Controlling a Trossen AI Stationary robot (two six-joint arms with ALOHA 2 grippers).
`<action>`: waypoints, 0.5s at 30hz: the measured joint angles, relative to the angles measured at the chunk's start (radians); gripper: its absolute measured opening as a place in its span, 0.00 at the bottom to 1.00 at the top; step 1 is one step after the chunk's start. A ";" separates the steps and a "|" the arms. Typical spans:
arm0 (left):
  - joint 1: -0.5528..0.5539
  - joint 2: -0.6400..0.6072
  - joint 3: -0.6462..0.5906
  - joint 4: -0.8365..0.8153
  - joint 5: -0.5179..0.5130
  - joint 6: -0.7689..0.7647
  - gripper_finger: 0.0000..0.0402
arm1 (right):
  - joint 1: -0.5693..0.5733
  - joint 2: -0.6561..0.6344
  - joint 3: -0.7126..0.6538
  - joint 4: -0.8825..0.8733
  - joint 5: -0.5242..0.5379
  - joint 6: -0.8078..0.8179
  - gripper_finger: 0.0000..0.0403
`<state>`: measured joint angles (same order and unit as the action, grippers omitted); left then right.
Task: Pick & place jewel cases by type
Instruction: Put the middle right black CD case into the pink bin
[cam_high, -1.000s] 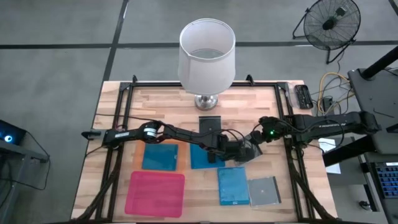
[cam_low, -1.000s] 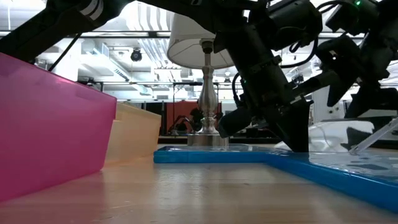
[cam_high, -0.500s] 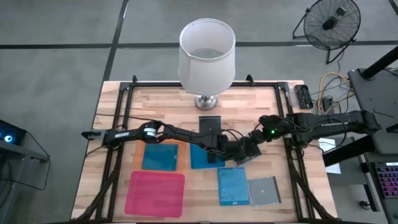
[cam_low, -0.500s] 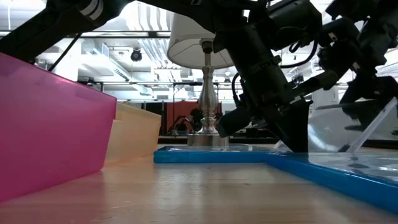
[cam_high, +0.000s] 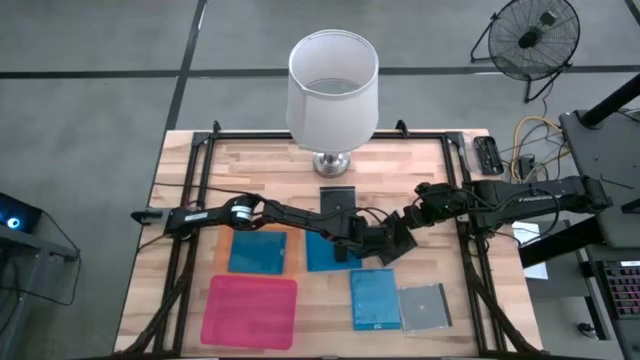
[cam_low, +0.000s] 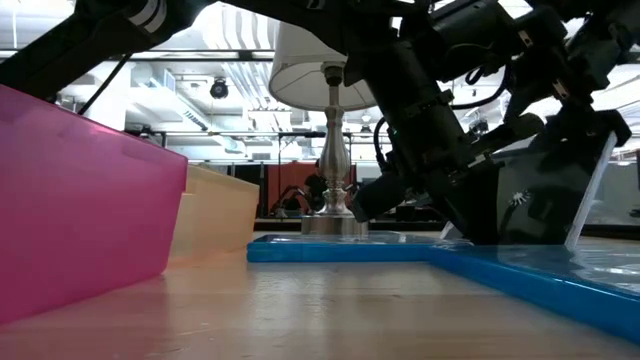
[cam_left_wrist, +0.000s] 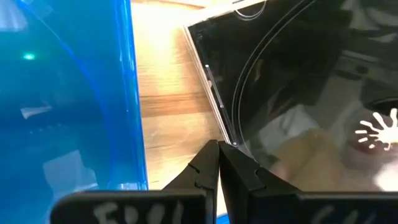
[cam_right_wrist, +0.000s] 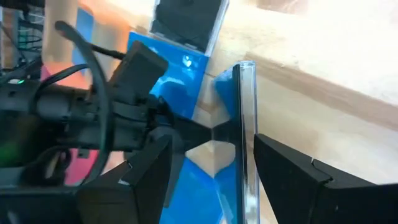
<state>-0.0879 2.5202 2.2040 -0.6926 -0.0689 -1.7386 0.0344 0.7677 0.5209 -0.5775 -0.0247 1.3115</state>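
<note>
One dark clear-edged jewel case tilted upright, right gripper jaws part open around it, left gripper jaws together.

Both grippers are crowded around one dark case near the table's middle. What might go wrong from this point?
The dark clear-edged jewel case stands tilted on edge between the right gripper fingers; it might slip or tip. The left gripper, fingers closed, presses at that case's edge, so the two arms may bump or twist it. Dropped, it would likely land on the bright blue jewel case beside it rather than with its own type.
</note>
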 joint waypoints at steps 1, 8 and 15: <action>0.000 0.000 0.000 0.000 0.000 0.000 0.00 | 0.006 0.000 -0.003 -0.005 0.008 0.014 0.54; 0.000 0.000 0.000 -0.002 0.000 0.000 0.00 | 0.053 0.000 -0.007 -0.008 0.079 0.078 0.54; 0.000 0.000 0.000 -0.003 0.000 0.000 0.00 | 0.079 0.001 -0.007 0.017 0.127 0.103 0.54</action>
<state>-0.0879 2.5202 2.2040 -0.6956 -0.0689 -1.7386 0.1136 0.7684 0.5143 -0.5602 0.1025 1.4144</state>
